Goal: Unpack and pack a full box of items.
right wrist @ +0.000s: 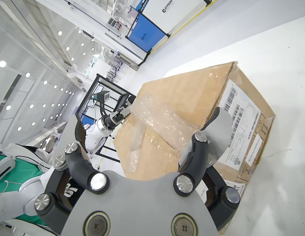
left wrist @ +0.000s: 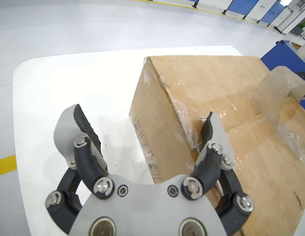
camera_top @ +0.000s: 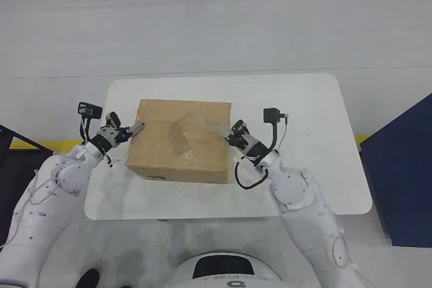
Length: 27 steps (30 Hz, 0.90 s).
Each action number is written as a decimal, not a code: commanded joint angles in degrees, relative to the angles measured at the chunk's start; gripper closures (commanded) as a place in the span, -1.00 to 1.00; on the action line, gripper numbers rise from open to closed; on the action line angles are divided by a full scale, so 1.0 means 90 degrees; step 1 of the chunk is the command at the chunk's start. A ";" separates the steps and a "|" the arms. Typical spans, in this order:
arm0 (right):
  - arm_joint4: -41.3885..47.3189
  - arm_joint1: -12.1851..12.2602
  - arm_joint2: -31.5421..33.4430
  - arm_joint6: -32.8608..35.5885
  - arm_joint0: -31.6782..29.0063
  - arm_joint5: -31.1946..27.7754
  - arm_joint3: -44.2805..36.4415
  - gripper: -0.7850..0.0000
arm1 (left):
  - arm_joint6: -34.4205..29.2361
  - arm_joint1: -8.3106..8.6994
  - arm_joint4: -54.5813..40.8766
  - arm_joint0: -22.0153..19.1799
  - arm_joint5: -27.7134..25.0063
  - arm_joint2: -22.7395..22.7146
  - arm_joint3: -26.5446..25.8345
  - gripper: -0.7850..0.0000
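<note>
On the white table (camera_top: 302, 101) at frame centre, I judge unpacking barely begun: cardboard box (camera_top: 180, 162) closed, clear tape (camera_top: 178, 138) partly lifted, left gripper (camera_top: 135, 129) and right gripper (camera_top: 234, 135) both spread at its opposite ends.

Brown box (camera_top: 201, 115), clear glossy tape (camera_top: 178, 138); white table (camera_top: 302, 101); white label (right wrist: 243, 121), apparently black-barred.

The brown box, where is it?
In the top view, the box sits on the left half of the white table, between the left end effector at one end and the right end effector at the other.
</note>
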 commanded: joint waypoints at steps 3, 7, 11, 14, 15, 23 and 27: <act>0.0138 -0.0001 -0.0090 0.0094 0.0108 0.0088 0.0075 -1.00 | -0.0034 -0.0026 -0.0007 -0.0059 -0.0039 -0.0002 0.0050 -1.00; 0.0263 -0.0016 -0.0240 0.0308 0.0340 0.0268 0.0215 -1.00 | -0.0048 -0.0045 -0.0007 -0.0097 -0.0060 -0.0015 0.0079 -1.00; 0.0360 -0.0038 -0.0398 0.0316 0.0573 0.0250 0.0334 -1.00 | -0.0072 -0.0066 -0.0006 -0.0128 -0.0080 -0.0024 0.0090 -1.00; 0.0498 -0.0052 -0.0505 0.0371 0.0717 0.0233 0.0510 -1.00 | -0.0088 -0.0082 0.0017 -0.0139 -0.0090 -0.0029 0.0095 -1.00; 0.0554 -0.0056 -0.0525 0.0405 0.0767 0.0241 0.0562 -1.00 | -0.0093 -0.0086 0.0020 -0.0141 -0.0092 -0.0033 0.0097 -1.00; 0.1162 -0.0077 -0.0601 0.0523 0.1022 -0.0028 0.0967 -1.00 | -0.0105 -0.0126 0.0023 -0.0150 -0.0042 -0.0054 0.0094 -1.00; 0.1349 -0.0055 -0.0483 0.0277 0.0951 -0.0672 0.0957 -1.00 | -0.0106 -0.0156 0.0030 -0.0163 -0.0002 -0.0035 0.0080 -1.00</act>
